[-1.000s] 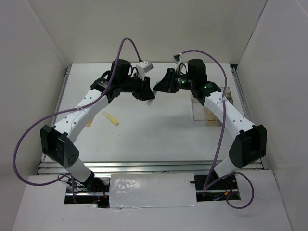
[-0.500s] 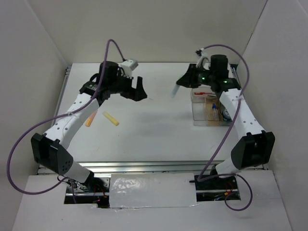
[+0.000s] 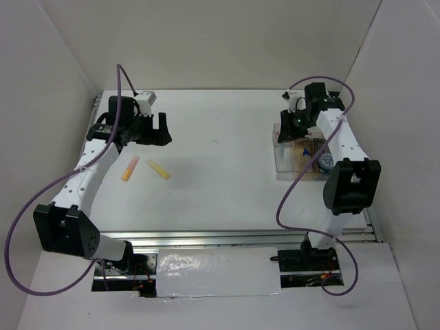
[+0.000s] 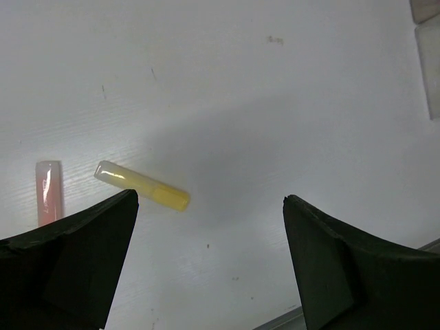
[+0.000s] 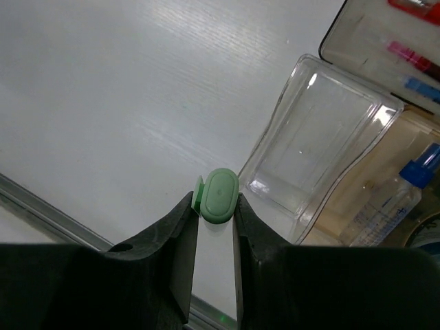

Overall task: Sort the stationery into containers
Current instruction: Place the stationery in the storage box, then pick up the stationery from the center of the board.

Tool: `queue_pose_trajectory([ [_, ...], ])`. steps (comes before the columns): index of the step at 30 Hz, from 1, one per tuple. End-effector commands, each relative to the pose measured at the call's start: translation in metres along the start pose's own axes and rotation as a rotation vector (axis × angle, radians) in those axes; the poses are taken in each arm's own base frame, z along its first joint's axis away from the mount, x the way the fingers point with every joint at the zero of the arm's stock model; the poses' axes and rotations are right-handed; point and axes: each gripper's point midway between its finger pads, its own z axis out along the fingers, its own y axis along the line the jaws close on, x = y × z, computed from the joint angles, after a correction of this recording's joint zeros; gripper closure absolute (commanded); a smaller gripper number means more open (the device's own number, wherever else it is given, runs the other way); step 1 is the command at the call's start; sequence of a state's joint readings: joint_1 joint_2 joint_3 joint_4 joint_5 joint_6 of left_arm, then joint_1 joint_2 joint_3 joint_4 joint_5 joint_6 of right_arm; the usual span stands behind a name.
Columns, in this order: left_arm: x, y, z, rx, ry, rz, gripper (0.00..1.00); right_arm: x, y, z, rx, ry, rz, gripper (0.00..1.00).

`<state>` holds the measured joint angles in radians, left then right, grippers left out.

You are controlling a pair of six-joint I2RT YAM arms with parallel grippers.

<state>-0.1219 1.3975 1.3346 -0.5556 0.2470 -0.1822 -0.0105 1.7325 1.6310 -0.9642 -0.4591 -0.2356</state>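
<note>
- Clearly, the right gripper (image 5: 214,203) is closed on the green marker (image 5: 220,194), which shows end-on between its fingers.
- From the wrist view, the marker hangs just beside a rounded corner of the clear box (image 5: 313,141), over bare worktop (image 5: 103,82) and not yet over the empty compartment.
- The box stands near the right edge of the worktop; a blue-tipped tube (image 5: 395,196) lies in another compartment.
- To do this step well, I would carry the marker fully past the wall, lower it, and only then open the fingers, so it does not bounce off the rim.
- The left gripper (image 4: 210,201) is wide open and holds nothing; the yellow marker (image 4: 142,185) and the orange marker (image 4: 49,191) lie below it, toward the left edge.
</note>
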Motion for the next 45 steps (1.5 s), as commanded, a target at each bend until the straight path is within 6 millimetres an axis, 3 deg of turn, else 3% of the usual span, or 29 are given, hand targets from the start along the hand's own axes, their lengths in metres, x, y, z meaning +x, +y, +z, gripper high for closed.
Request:
queue_pose_trajectory([
  [1,0.008,0.008,-0.005,-0.006,0.044,0.081,0.02,0.015,-0.004,0.008,0.055,0.089,-0.032,1.0],
  [7,0.022,0.01,-0.016,0.006,0.031,0.104,0.02,0.028,-0.033,0.027,0.13,0.159,0.018,1.0],
  [12,0.03,0.02,-0.02,-0.052,0.023,0.096,0.01,0.026,-0.046,0.038,0.172,0.147,-0.01,0.99],
  [13,0.033,0.025,-0.02,-0.081,0.025,0.08,0.02,0.028,-0.048,0.042,0.166,0.156,-0.018,0.95],
  [16,0.045,0.038,-0.018,-0.146,0.024,0.001,0.03,0.032,-0.049,0.05,0.147,0.194,0.0,0.66],
  [21,0.086,0.074,-0.007,-0.351,0.12,-0.195,0.08,0.028,-0.048,0.048,0.151,0.184,0.002,0.55],
  [24,0.105,0.08,0.006,-0.321,0.211,-0.171,0.11,0.022,-0.047,0.04,0.161,0.161,-0.003,0.52],
  [27,0.112,0.068,0.018,-0.138,0.293,0.028,0.13,0.015,-0.038,0.03,0.146,0.136,-0.014,0.51],
  [29,0.105,0.054,0.022,0.059,0.295,0.226,0.12,0.008,-0.029,0.019,0.119,0.105,-0.028,0.51],
  [31,0.095,0.055,0.023,0.129,0.281,0.377,0.06,0.005,-0.021,0.01,0.101,0.088,-0.039,0.43],
  [32,0.098,0.055,0.03,0.167,0.313,0.431,0.05,0.001,-0.013,0.002,0.073,0.064,-0.063,0.34],
  [33,0.1,0.054,0.031,0.208,0.339,0.5,0.06,0.002,-0.008,-0.001,0.056,0.061,-0.068,0.31],
  [36,0.113,0.064,0.042,0.301,0.461,0.759,0.15,-0.002,0.006,-0.015,0.024,0.005,-0.086,0.27],
  [40,0.13,0.083,0.057,0.407,0.518,0.994,0.18,0.005,0.023,-0.026,-0.027,-0.02,-0.102,0.19],
  [41,0.137,0.084,0.055,0.453,0.536,1.024,0.18,0.005,0.018,-0.037,-0.019,-0.043,-0.089,0.18],
  [42,0.139,0.084,0.056,0.509,0.524,1.099,0.18,0.008,0.02,-0.041,-0.04,-0.048,-0.083,0.0],
  [44,0.142,0.087,0.064,0.543,0.541,1.113,0.18,0.012,0.024,-0.053,-0.063,-0.066,-0.083,0.0],
  [45,0.134,0.088,0.068,0.547,0.526,1.126,0.19,0.016,0.025,-0.057,-0.097,-0.077,-0.072,0.0],
])
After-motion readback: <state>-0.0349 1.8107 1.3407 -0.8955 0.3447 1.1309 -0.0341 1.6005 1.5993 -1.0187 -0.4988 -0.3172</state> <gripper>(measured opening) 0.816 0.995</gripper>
